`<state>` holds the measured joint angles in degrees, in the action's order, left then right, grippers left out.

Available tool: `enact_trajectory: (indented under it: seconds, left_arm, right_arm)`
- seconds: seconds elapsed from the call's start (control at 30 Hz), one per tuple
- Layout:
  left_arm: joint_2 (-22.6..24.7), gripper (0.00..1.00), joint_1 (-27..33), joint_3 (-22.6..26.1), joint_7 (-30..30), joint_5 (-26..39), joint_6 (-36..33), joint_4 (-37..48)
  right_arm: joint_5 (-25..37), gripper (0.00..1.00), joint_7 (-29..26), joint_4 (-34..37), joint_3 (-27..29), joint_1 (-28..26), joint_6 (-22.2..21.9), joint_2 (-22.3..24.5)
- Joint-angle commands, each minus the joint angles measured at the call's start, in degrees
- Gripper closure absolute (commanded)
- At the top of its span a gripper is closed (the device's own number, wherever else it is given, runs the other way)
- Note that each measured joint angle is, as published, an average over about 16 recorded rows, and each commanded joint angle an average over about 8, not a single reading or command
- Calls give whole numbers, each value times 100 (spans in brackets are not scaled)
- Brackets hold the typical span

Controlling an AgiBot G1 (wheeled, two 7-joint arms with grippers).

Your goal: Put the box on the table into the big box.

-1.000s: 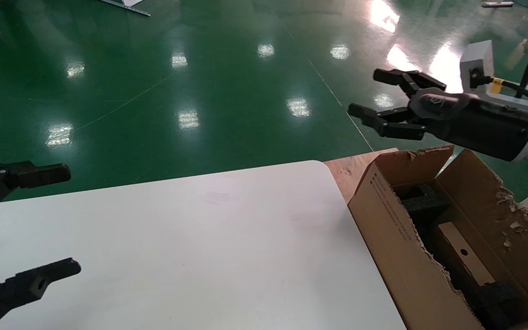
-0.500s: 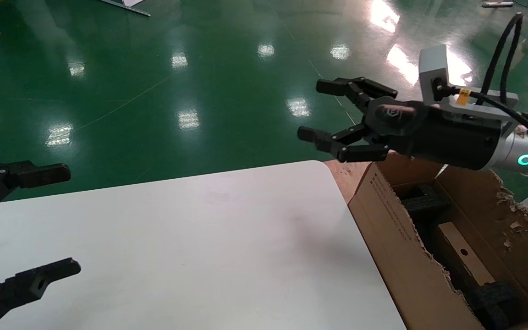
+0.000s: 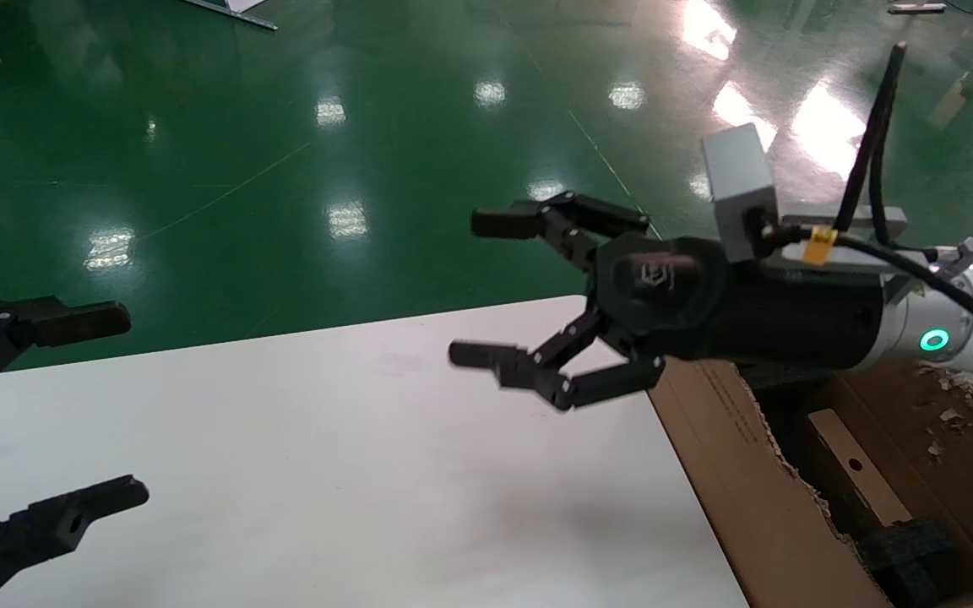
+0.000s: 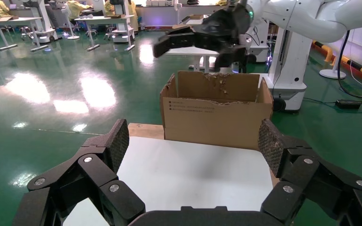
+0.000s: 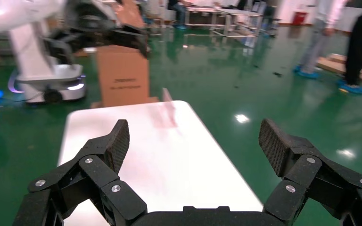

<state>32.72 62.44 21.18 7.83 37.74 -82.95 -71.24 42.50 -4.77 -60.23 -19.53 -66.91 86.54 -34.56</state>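
Box (image 3: 856, 476) lay inside the carton (image 3: 757, 498), among black foam (image 3: 909, 549), hole uppermost; I found the task apparently complete. Right end effector (image 3: 486, 291) hung spread wide and empty over the counter (image 3: 326, 473) by its far corner, near the carton's torn wall. Left end effector (image 3: 73, 414) sat parked over the counter's left edge, also wide and empty. Risk noted: the right forearm crossed low over the carton; any dip could snag the ragged flap and drag it.

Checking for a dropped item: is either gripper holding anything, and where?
Nothing is held. The right gripper and left gripper are open and empty; the box lies inside the big box.
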Motion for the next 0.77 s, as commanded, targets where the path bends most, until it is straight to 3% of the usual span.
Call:
enact_trajectory:
  seconds: [0.03, 0.37, 0.77]
  left_arm:
    - [0, 0, 0, 0, 0, 0, 0, 0]
    - [-1, 0, -1, 0, 0, -1, 1, 1]
    - [-1, 0, -1, 0, 0, -2, 3, 2]
  right_arm:
    - [-15, 0, -139, -311, 82, 125, -20, -11]
    - [-74, 0, -644, -1527, 394, 603, -89, -50]
    - [-81, 0, -638, -1518, 399, 609, -99, -54]
